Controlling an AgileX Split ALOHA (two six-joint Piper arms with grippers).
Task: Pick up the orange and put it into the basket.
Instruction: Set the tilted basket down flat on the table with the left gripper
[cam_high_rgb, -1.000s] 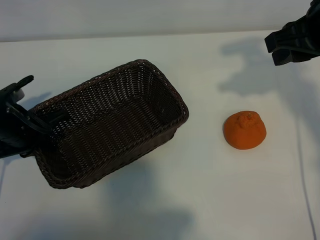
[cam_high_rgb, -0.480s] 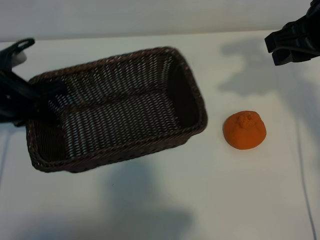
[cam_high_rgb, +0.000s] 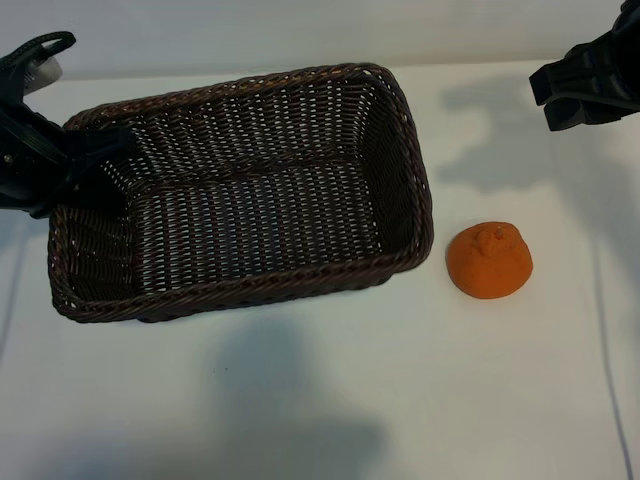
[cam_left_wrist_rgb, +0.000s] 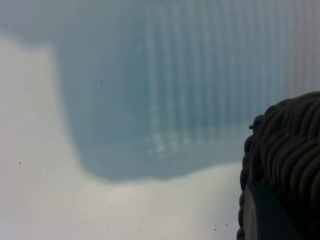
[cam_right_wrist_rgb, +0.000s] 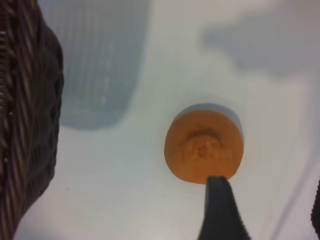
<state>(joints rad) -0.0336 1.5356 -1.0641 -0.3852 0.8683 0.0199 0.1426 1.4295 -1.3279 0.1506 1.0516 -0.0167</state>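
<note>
The dark brown wicker basket (cam_high_rgb: 250, 120) is held up lengthwise over the left half of the table, its inside empty. My left gripper (cam_high_rgb: 68, 165) is shut on the basket's left rim, with one finger (cam_left_wrist_rgb: 260, 215) pressed against the braided rim (cam_left_wrist_rgb: 287, 160). The orange (cam_high_rgb: 489, 260) sits on the white table just right of the basket, stem dimple up, touching nothing. My right gripper (cam_high_rgb: 585, 95) hangs open at the far right, behind and above the orange. In the right wrist view the orange (cam_right_wrist_rgb: 204, 146) lies just beyond one fingertip (cam_right_wrist_rgb: 220, 200), not between the jaws.
The white table (cam_high_rgb: 330, 400) stretches bare in front of the basket and the orange. A thin dark line (cam_high_rgb: 607, 340) runs along the table's right side. The basket's corner (cam_right_wrist_rgb: 30, 100) shows in the right wrist view, a short gap from the orange.
The left gripper has swung the basket round and up; from tilted and diagonal it now hangs level, its right end near the orange. Orange and right arm are unmoved.
</note>
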